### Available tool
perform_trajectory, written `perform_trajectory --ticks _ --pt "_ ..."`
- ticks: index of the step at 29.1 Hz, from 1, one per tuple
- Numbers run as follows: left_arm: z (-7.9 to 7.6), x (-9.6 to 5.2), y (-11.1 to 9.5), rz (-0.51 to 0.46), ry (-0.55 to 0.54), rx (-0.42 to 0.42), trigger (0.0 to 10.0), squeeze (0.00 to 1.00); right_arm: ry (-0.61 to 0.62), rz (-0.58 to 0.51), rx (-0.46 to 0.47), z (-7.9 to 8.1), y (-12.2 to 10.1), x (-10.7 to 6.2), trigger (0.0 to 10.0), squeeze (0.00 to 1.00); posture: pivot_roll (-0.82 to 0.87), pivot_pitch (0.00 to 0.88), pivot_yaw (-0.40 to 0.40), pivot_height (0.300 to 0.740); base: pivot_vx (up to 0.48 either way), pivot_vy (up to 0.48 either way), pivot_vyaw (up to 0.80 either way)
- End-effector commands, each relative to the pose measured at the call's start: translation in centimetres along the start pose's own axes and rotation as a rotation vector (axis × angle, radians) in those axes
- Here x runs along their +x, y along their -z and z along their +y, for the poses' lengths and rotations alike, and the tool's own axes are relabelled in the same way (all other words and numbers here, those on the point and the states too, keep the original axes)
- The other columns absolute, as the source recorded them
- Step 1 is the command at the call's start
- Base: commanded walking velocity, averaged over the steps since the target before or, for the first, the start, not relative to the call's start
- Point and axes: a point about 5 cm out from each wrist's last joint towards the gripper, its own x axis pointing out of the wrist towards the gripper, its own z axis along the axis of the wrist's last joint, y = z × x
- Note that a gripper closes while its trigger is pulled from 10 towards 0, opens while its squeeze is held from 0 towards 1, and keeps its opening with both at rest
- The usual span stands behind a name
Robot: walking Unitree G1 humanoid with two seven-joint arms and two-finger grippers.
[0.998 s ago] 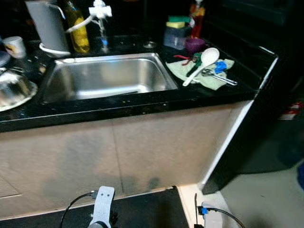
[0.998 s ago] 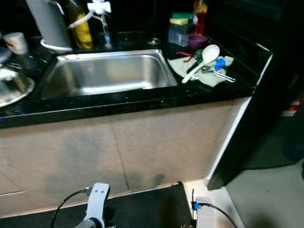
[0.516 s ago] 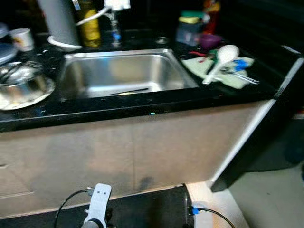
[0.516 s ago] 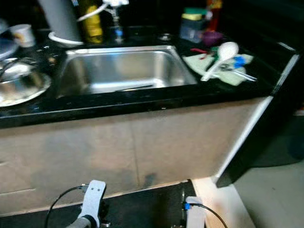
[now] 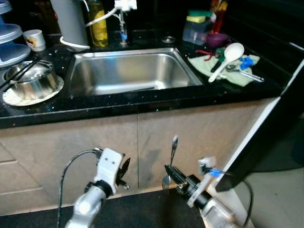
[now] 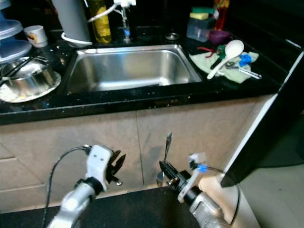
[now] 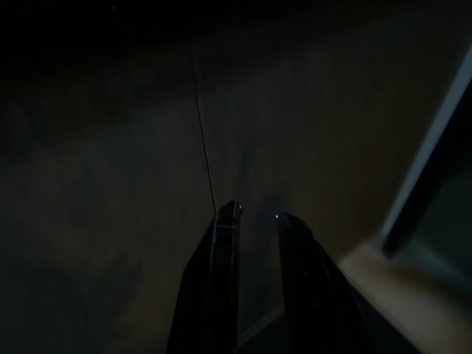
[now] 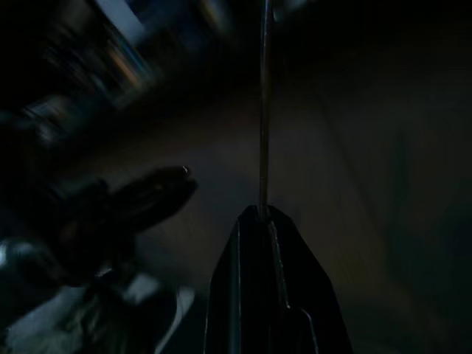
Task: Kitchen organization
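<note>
1. Right pincer (image 5: 170,171), low before the cabinet front (image 5: 190,137), is clenched on a metal fork (image 5: 172,156); the fork stands nearly upright, its handle end raised and its tines (image 5: 165,180) below the fingers.
2. Left pincer (image 5: 124,170), just beside the right one and apart from it, grasps nothing; its two black fingers (image 7: 221,295) are parted by a narrow gap.
3. Black desk (image 5: 142,97) runs above both pincers, with a steel sink (image 5: 128,73) set into it.
4. Left of the sink: a steel bowl (image 5: 31,83) on a plate (image 5: 14,97), and a small cup (image 5: 35,40) behind them.
5. Behind the sink: a grey jug (image 5: 71,23), a yellow bottle (image 5: 99,26) and a tap (image 5: 122,14).
6. Right of the sink: a green cloth (image 5: 232,73) carrying a white spoon (image 5: 227,59) and further utensils.
</note>
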Motion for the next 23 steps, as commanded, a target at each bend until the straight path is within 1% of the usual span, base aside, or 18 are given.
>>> perform_trajectory --ticks 1,2,3,4,5,6,7,8,10,11,12,14,15,16,17,18,19,23 --pt "0.9 0.8 -1.9 -0.043 -0.001 -0.001 10.0 0.0 -0.024 -0.086 -0.008 0.3 -2.3 1.0 10.0 0.0 -0.04 0.116 -0.015 0.74 0.0 0.0 0.0" --pt "1.8 1.7 -3.6 -0.08 -0.014 0.04 10.0 0.0 0.023 -0.196 -0.065 -0.2 -5.1 2.1 10.0 0.0 -0.03 0.114 -0.017 0.74 0.0 0.0 0.0" --pt "2.3 2.3 -4.7 -0.103 -0.025 0.07 10.0 0.0 0.057 -0.272 -0.095 -0.4 -6.9 2.7 10.0 0.0 -0.03 0.113 -0.017 0.74 0.0 0.0 0.0" --pt "3.0 3.0 -5.4 -0.093 -0.049 0.103 10.0 0.0 0.117 -0.344 -0.127 -0.8 -8.6 3.3 10.0 0.0 -0.03 0.111 -0.017 0.74 0.0 0.0 0.0" --pt "3.0 3.0 -5.4 -0.093 -0.049 0.103 10.0 0.0 0.117 -0.344 -0.127 -0.8 -8.6 3.3 10.0 0.0 -0.03 0.111 -0.017 0.74 0.0 0.0 0.0" --pt "3.8 3.5 -5.9 -0.063 -0.097 0.147 10.0 0.0 0.173 -0.39 -0.166 -1.1 -10.0 3.7 10.0 0.0 -0.03 0.106 -0.016 0.74 0.0 0.0 0.0" --pt "4.9 4.1 -6.4 -0.024 -0.162 0.191 10.0 0.0 0.247 -0.42 -0.232 -1.3 -11.3 4.2 10.0 0.0 -0.03 0.106 -0.015 0.74 0.0 0.0 0.0" --pt "5.8 4.5 -7.6 -0.036 -0.209 0.197 10.0 0.0 0.295 -0.443 -0.269 -1.0 -12.6 4.7 10.0 0.0 -0.03 0.104 -0.015 0.74 0.0 0.0 0.0" --pt "5.8 4.5 -7.6 -0.036 -0.209 0.197 10.0 0.0 0.295 -0.443 -0.269 -1.0 -12.6 4.7 10.0 0.0 -0.03 0.104 -0.015 0.74 0.0 0.0 0.0" --pt "6.3 4.9 -8.6 -0.047 -0.238 0.202 10.0 0.0 0.323 -0.454 -0.304 -0.7 -13.5 5.0 10.0 0.0 -0.03 0.101 -0.017 0.74 0.0 0.0 0.0" --pt "6.5 5.2 -9.6 -0.072 -0.238 0.219 10.0 0.0 0.324 -0.453 -0.335 0.0 -14.2 5.4 10.0 0.0 -0.03 0.098 -0.016 0.74 0.0 0.0 0.0" --pt "6.5 5.2 -9.6 -0.072 -0.238 0.219 10.0 0.0 0.324 -0.453 -0.335 0.0 -14.2 5.4 10.0 0.0 -0.03 0.098 -0.016 0.74 0.0 0.0 0.0" --pt "6.5 5.4 -10.4 -0.087 -0.231 0.229 10.0 0.0 0.315 -0.452 -0.36 0.7 -14.6 5.7 10.0 0.0 -0.03 0.098 -0.015 0.74 0.0 0.0 0.0" --pt "6.5 5.6 -11.0 -0.094 -0.232 0.227 10.0 0.0 0.295 -0.44 -0.397 1.4 -14.6 6.2 10.0 0.0 -0.03 0.098 -0.016 0.74 0.0 0.0 0.0" --pt "6.5 5.6 -11.0 -0.094 -0.232 0.227 10.0 0.0 0.295 -0.44 -0.397 1.4 -14.6 6.2 10.0 0.0 -0.03 0.098 -0.016 0.74 0.0 0.0 0.0" --pt "6.5 5.8 -11.3 -0.098 -0.233 0.221 10.0 0.0 0.282 -0.432 -0.42 1.8 -14.5 6.6 10.0 0.0 -0.02 0.101 -0.017 0.74 0.0 0.0 0.0" --pt "6.5 5.9 -11.3 -0.094 -0.24 0.169 10.0 0.0 0.245 -0.398 -0.449 2.6 -13.7 7.5 10.0 0.0 -0.02 0.105 -0.017 0.74 0.0 0.0 0.0" --pt "6.4 5.8 -11.1 -0.081 -0.249 0.149 10.0 0.0 0.226 -0.38 -0.455 3.2 -13.1 8.0 10.0 0.0 -0.02 0.109 -0.018 0.74 0.0 0.0 0.0"
